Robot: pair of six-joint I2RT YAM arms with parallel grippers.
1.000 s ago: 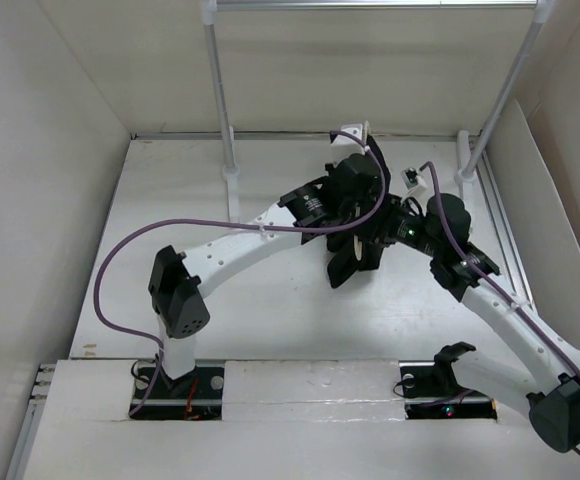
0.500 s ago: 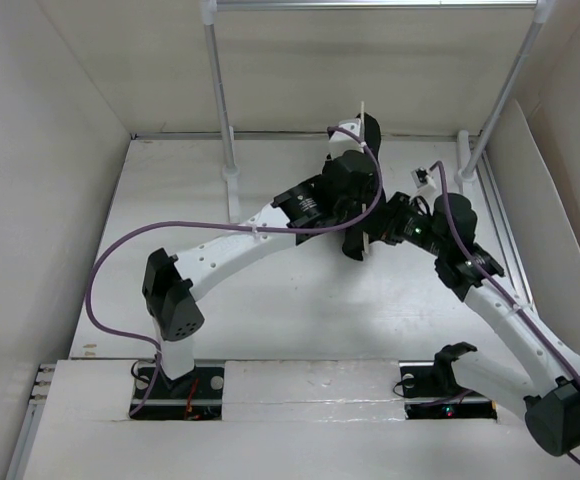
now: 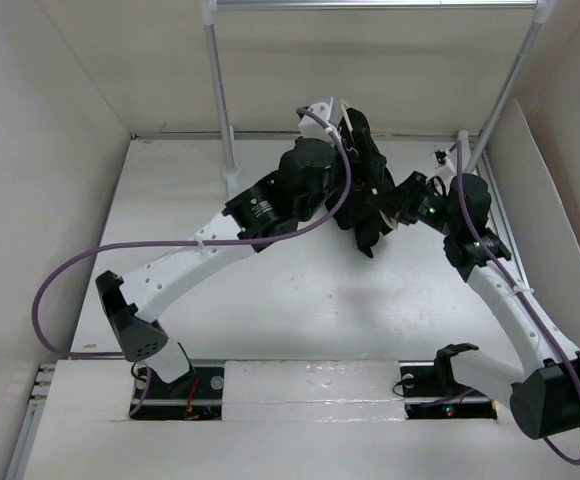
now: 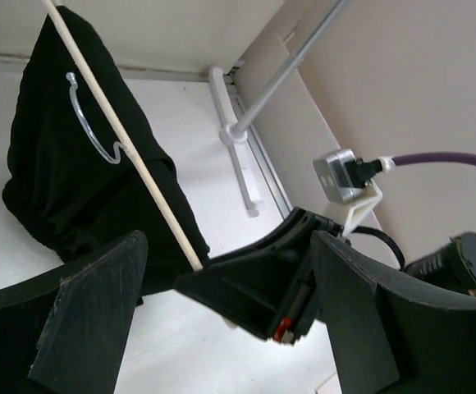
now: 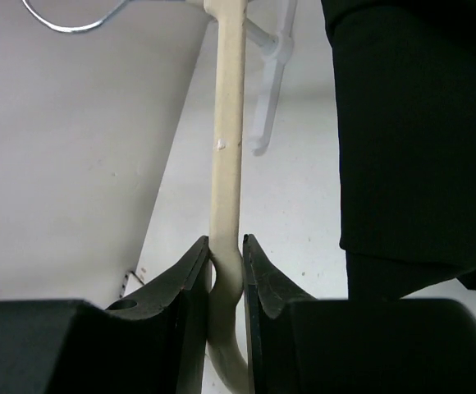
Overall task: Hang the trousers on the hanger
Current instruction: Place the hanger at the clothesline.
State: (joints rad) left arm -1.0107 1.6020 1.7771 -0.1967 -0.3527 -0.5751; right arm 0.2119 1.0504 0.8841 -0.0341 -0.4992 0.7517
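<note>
The black trousers (image 4: pixel 74 189) hang folded over the hanger (image 4: pixel 131 148), a thin cream bar with a wire hook, raised above the table. My right gripper (image 5: pixel 226 250) is shut on the hanger's rounded end (image 5: pixel 228 164), and the trousers (image 5: pixel 418 148) hang to its right. In the top view the trousers (image 3: pixel 368 225) dangle between both arms, with the hanger's tip (image 3: pixel 348 112) poking up and my right gripper (image 3: pixel 398 210) beside them. My left gripper (image 4: pixel 228 246) is open and holds nothing; the right gripper's black body sits between its fingers (image 4: pixel 90 312). My left gripper (image 3: pixel 365 165) sits just left of the cloth.
Two white rack poles (image 3: pixel 218 80) (image 3: pixel 505 85) rise at the back, carrying a top rail (image 3: pixel 370 4). The right pole (image 4: pixel 287 70) and its foot bracket (image 4: pixel 236 135) stand to the right of the hanger. White walls enclose the table (image 3: pixel 270 300) on three sides.
My left gripper went from shut to wide open and let go. Both arms carried the hanger and trousers up and toward the back; the left arm's elbow swung left.
</note>
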